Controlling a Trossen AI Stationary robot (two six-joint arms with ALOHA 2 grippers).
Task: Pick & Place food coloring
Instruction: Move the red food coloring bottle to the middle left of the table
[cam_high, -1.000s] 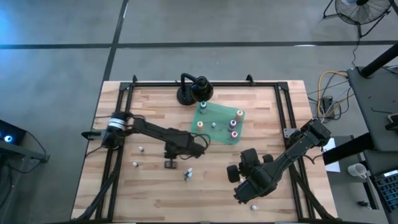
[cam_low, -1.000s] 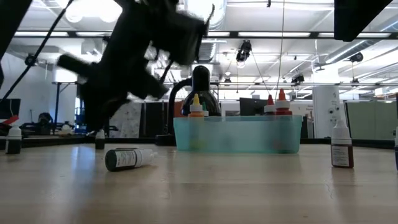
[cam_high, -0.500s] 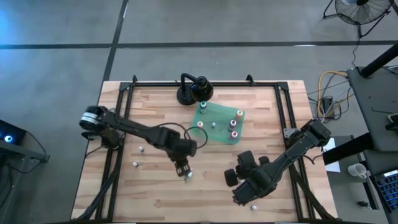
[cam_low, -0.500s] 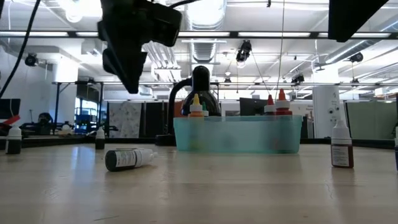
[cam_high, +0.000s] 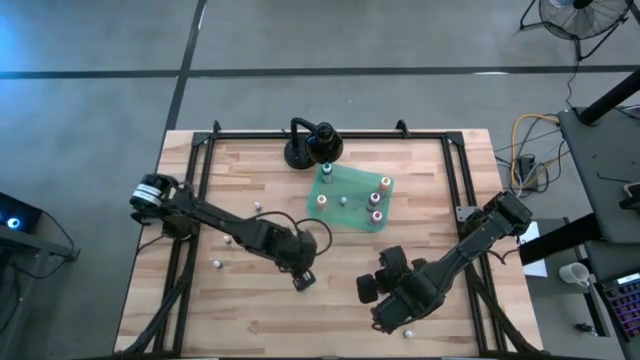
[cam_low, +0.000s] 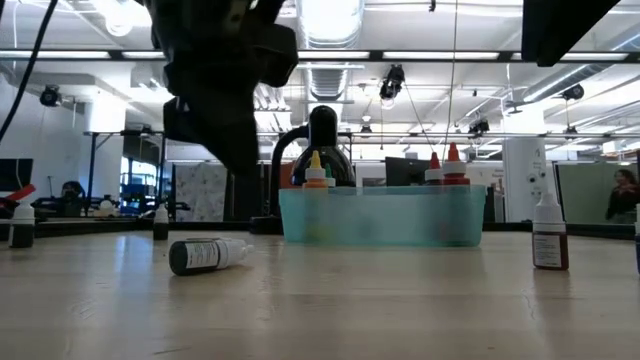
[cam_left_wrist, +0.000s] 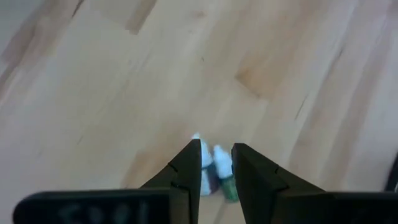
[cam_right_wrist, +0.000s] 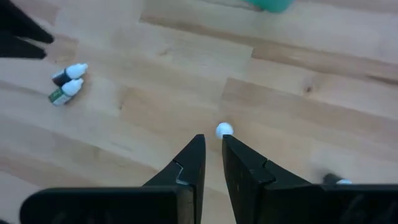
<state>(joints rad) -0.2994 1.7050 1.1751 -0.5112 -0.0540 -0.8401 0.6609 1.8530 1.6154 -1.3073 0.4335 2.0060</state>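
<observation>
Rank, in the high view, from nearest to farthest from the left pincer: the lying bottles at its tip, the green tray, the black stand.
1. The lying bottles, directly at the left pincer, mid-table.
2. The green tray, farther back and toward the right arm's side.
3. The black stand, at the table's far edge.

Looking past my right gripper (cam_right_wrist: 212, 163), fingers nearly closed with a narrow gap and holding nothing, a white-capped bottle (cam_right_wrist: 224, 129) stands just beyond my fingertips on the wooden table (cam_right_wrist: 311, 99). Two small bottles (cam_right_wrist: 68, 82) lie side by side at the frame's upper left; a green shape (cam_right_wrist: 269, 5) shows at the top edge.
</observation>
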